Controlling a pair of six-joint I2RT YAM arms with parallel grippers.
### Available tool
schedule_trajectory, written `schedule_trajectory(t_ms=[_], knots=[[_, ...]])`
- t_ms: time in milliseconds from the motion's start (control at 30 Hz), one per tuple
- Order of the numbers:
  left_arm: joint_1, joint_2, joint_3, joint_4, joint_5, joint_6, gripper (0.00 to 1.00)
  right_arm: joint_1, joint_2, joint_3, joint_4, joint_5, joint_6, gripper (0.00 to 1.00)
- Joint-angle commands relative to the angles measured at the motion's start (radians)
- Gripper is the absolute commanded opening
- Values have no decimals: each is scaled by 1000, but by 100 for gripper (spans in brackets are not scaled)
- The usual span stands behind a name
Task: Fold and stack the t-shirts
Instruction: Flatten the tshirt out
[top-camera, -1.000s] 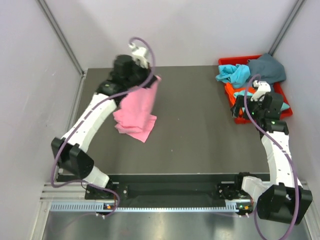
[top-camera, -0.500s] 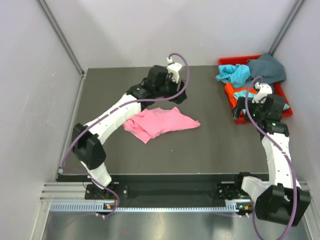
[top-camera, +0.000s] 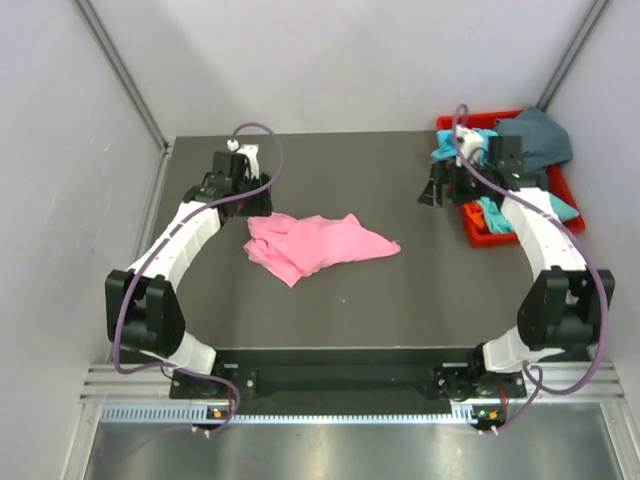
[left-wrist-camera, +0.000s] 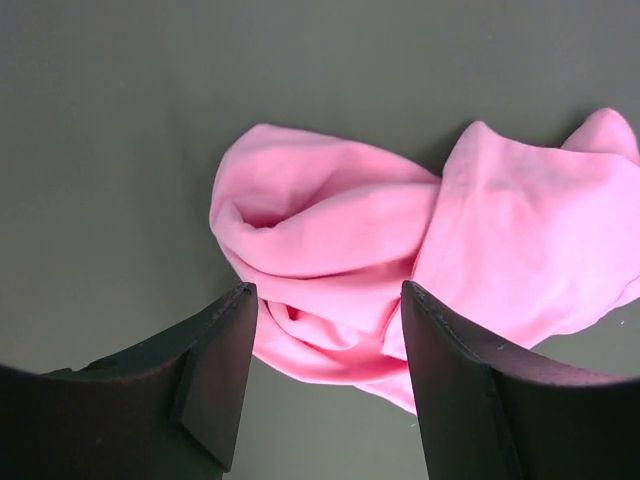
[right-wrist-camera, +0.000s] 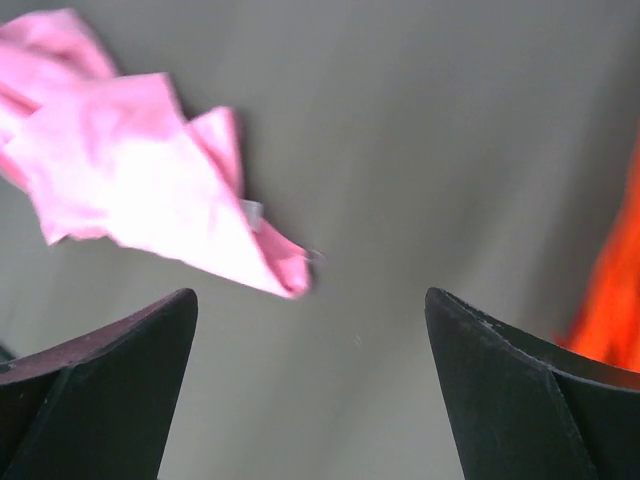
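Since a second ago the pink t-shirt (top-camera: 318, 243) has gone from hanging in the left gripper (top-camera: 243, 197) to lying crumpled on the table (top-camera: 400, 300), and the right gripper (top-camera: 435, 190) has swung out from over the red bin (top-camera: 468, 123).

From above we count one shirt on the table, slightly toward 9 o'clock of centre, with the left gripper at its 10 o'clock. The one bin sits in the 2 o'clock corner, holding turquoise cloth (top-camera: 465, 148) and one dark teal-grey t-shirt (top-camera: 540, 135) (how many turquoise shirts, we cannot tell). The right gripper hangs at the bin's 9 o'clock.

At the left wrist, the left gripper (left-wrist-camera: 328, 300) stands partly open with nothing held, the pink t-shirt (left-wrist-camera: 400, 250) beyond its fingers.

At the right wrist, the right gripper (right-wrist-camera: 310, 300) gapes wide and empty. The pink t-shirt (right-wrist-camera: 130, 170) lies at 10 o'clock, and an orange blur (right-wrist-camera: 610, 300) sits at 3 o'clock.
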Motion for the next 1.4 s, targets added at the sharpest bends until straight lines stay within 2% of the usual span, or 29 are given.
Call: schedule_trajectory(t_ms=[0, 133, 300, 700, 900, 1133, 1300, 1367], knots=[[54, 27, -25, 2, 34, -41, 64, 118, 124, 175, -114, -74, -100, 96], [122, 108, -31, 8, 106, -81, 62, 213, 250, 271, -91, -70, -72, 92], [154, 153, 0, -2, 115, -70, 62, 313, 396, 285, -48, -71, -26, 91], [174, 158, -52, 11, 129, -75, 61, 370, 660, 463, 9, -80, 17, 88], [175, 156, -74, 14, 137, -72, 59, 382, 724, 521, 40, -77, 46, 88], [177, 146, -97, 17, 137, -70, 58, 402, 763, 537, 49, -80, 47, 81], [180, 141, -112, 27, 138, -76, 57, 414, 780, 545, 64, -77, 54, 69], [181, 135, -117, 28, 140, -75, 56, 420, 784, 548, 72, -76, 57, 68]])
